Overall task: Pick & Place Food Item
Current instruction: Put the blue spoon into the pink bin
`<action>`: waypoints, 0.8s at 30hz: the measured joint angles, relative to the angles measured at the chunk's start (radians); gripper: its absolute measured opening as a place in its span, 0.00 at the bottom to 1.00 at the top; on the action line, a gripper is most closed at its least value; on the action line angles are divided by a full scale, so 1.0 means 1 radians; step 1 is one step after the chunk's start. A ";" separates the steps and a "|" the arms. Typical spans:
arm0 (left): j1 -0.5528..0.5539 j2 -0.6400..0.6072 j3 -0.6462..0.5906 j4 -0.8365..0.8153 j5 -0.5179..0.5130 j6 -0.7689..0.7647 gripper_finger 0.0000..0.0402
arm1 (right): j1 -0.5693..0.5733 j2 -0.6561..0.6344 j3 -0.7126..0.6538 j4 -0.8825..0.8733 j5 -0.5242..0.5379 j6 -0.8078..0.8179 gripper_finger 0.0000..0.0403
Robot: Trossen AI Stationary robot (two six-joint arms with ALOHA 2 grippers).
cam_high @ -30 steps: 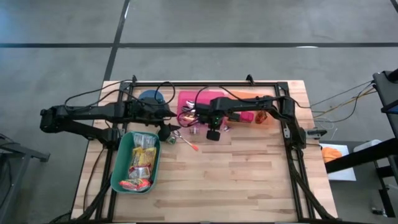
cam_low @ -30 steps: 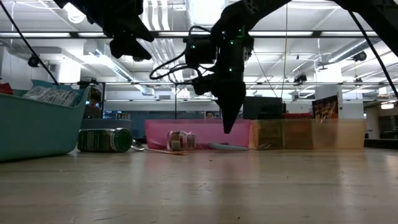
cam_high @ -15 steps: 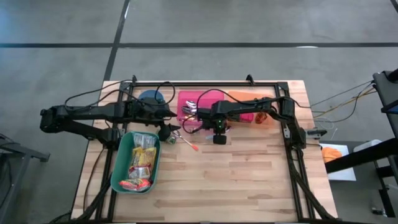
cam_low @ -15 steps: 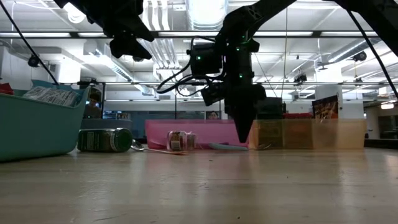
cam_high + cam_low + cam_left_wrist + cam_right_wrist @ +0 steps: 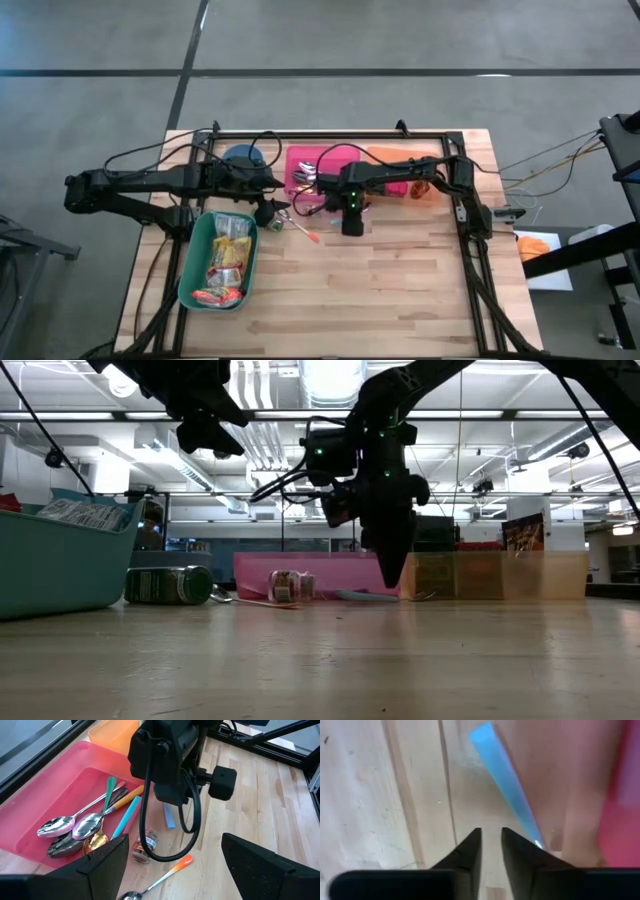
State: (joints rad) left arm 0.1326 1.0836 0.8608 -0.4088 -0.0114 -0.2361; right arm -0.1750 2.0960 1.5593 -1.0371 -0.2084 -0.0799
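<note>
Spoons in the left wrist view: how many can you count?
5. Four spoons lie bunched in the pink tray: three silver and one gold. The fifth, orange-handled, lies on the table outside it. More may be hidden under the arm.

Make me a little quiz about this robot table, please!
1. True or false: the pink tray holds spoons.
2. Which gripper hangs over the wood just in front of the pink tray? A) left gripper B) right gripper
3. Fill in: the snack packets lie in the ____ bin.

Key: 1 true. 2 B. 3 teal.
</note>
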 joint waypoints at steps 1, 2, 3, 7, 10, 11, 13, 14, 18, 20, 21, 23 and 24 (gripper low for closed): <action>0.000 0.000 0.000 0.000 0.000 0.000 0.80 | 0.001 0.000 0.000 0.001 0.000 0.000 0.22; 0.000 0.000 0.000 0.000 0.000 0.000 0.80 | 0.003 0.000 0.000 0.003 0.000 0.000 0.26; 0.000 0.000 0.000 0.000 0.000 0.000 0.80 | 0.003 0.000 0.000 0.009 -0.001 -0.001 0.30; 0.000 0.000 0.000 0.000 0.000 0.000 0.80 | 0.004 0.000 -0.001 0.050 0.000 -0.003 0.42; 0.000 0.000 0.000 0.000 0.000 0.000 0.80 | 0.007 0.000 -0.014 0.083 0.004 -0.030 0.46; 0.000 0.000 0.000 0.000 0.000 0.000 0.80 | 0.010 0.000 -0.022 0.097 0.010 -0.034 0.47; 0.000 0.000 0.000 -0.002 0.000 0.000 0.80 | 0.017 0.000 -0.039 0.128 0.049 -0.051 0.47; 0.000 0.000 0.000 -0.003 0.000 0.000 0.80 | 0.022 0.000 -0.047 0.141 0.066 -0.062 0.47; 0.000 0.000 0.000 -0.003 0.000 0.000 0.80 | 0.050 -0.001 -0.088 0.214 0.135 -0.108 0.48; 0.000 0.000 0.000 -0.003 0.000 0.000 0.80 | 0.067 -0.004 -0.106 0.239 0.153 -0.127 0.48; 0.000 0.000 0.000 -0.003 0.000 0.000 0.80 | 0.076 -0.005 -0.114 0.248 0.164 -0.130 0.48; 0.000 0.000 0.000 -0.002 0.000 0.000 0.80 | 0.093 -0.006 -0.123 0.259 0.194 -0.134 0.47; 0.000 0.000 0.000 -0.002 0.000 0.000 0.80 | 0.102 -0.007 -0.127 0.264 0.213 -0.133 0.47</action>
State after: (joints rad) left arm 0.1326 1.0836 0.8608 -0.4107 -0.0116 -0.2359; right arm -0.0734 2.0892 1.4319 -0.7735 0.0050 -0.2133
